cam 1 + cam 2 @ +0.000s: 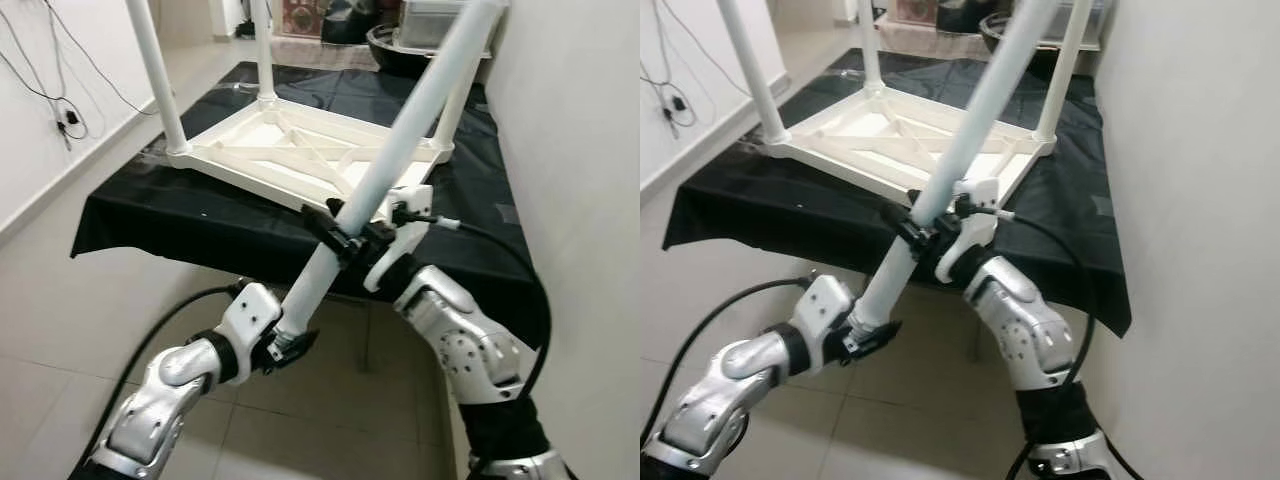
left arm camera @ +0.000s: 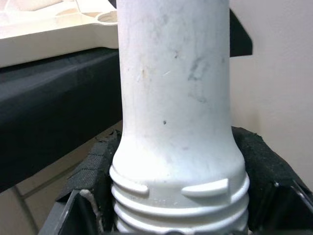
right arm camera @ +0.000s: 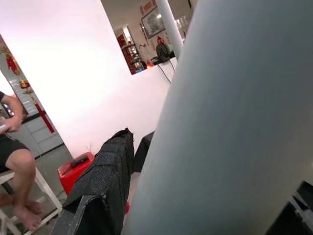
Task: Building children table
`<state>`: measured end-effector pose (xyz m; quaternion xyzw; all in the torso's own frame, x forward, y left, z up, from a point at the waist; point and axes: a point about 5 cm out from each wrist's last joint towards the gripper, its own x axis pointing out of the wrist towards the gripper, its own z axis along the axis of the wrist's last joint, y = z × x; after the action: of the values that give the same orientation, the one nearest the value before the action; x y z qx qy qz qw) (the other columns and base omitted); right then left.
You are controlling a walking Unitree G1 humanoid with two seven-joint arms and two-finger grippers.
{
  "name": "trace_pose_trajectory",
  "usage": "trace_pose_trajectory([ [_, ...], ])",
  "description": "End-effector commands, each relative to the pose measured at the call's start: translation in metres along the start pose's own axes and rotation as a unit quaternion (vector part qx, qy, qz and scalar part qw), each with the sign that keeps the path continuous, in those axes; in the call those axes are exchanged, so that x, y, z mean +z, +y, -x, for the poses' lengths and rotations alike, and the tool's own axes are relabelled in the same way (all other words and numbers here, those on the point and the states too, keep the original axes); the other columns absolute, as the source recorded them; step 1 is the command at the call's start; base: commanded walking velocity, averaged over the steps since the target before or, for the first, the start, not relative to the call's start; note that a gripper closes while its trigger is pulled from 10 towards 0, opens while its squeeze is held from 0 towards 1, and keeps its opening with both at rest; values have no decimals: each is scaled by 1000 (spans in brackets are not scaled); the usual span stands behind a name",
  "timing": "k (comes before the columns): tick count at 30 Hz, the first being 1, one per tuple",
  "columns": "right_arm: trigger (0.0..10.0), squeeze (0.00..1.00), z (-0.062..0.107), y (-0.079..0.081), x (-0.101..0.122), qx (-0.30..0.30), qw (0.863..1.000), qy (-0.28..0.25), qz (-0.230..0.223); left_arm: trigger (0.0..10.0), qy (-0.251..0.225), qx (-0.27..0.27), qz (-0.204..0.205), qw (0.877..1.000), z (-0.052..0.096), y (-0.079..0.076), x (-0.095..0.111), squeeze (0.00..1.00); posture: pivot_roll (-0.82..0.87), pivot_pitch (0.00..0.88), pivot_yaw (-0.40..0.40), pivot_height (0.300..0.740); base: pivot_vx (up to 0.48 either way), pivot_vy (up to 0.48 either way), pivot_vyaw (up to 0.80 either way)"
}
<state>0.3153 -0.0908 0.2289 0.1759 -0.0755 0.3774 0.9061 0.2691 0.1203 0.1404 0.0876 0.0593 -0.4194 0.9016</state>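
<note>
Left gripper (image 1: pixel 290 345): its two black fingers are clenched around the threaded end of a long white plastic tube leg (image 1: pixel 400 145); in the left wrist view the padded fingers (image 2: pixel 95 171) press both sides of the ridged screw threads.
Right gripper (image 1: pixel 345 238): its black fingers are clamped on the same leg, higher up the shaft, just in front of the near edge of the table; in the right wrist view one black padded finger (image 3: pixel 105 181) lies beside the pale tube.
Held leg: tilted, its threaded end low by the left gripper, its far end rising up and to the right past the upturned tabletop, close to the pale wall (image 1: pixel 580 150) on the right.
Children's table: a white plastic tabletop (image 1: pixel 300 155) lies upside down, ribbed underside up, on a black cloth (image 1: pixel 180 225) that covers a low table and hangs over its near edge.
Legs, counted: three white legs already stand upright in corner sockets of the tabletop, one at the left (image 1: pixel 155 75), one at the back (image 1: pixel 262 50), one at the right (image 1: pixel 455 105); the held one makes four.
Near corner socket: hidden behind the right gripper, so I cannot tell its state.
Containers: a dark round basin (image 1: pixel 400 50) sits beyond the far end of the cloth, with a pale box (image 1: pixel 435 20) over it; contents unclear.
Surroundings: tiled floor (image 1: pixel 60 340); black cables on the left wall (image 1: pixel 60 110); a seated person's leg (image 3: pixel 19 181) and a red object (image 3: pixel 73 171) in the right wrist view.
</note>
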Motion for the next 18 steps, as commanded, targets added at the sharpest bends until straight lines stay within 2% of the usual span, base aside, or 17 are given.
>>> trace_pose_trajectory([
  [1, 10000, 0, 2, 2, -1, 41, 999, 19, -16, 10000, -8, -58, 16, 998, 6, -9, 4, 0, 56, 82, -25, 740, 0, 0, 0],
  [3, 10000, 0, 5, 5, 0, 70, 997, 27, -23, 10000, -5, -80, 26, 996, 11, -10, 3, 0, 56, 82, -25, 740, 0, 0, 0],
  [6, 10000, 0, 6, 8, 0, 90, 995, 35, -33, 10000, -3, -80, 24, 997, 13, -9, 1, 0, 55, 80, -25, 740, 0, 0, 0],
  [10, 10000, 0, 15, 20, -3, 157, 983, 61, -70, 10000, 4, -89, 18, 996, 16, -9, -2, 0, 52, 79, -28, 740, 0, 0, 0],
  [14, 10000, 0, 16, 22, -4, 167, 981, 63, -78, 10000, 4, -93, 19, 995, 16, -9, -3, 0, 52, 79, -28, 740, 0, 0, 0],
  [18, 10000, 0, 19, 27, -7, 201, 973, 75, -88, 10000, 1, -109, 30, 994, 16, -15, -2, 0, 53, 74, -26, 740, 0, 0, 0],
])
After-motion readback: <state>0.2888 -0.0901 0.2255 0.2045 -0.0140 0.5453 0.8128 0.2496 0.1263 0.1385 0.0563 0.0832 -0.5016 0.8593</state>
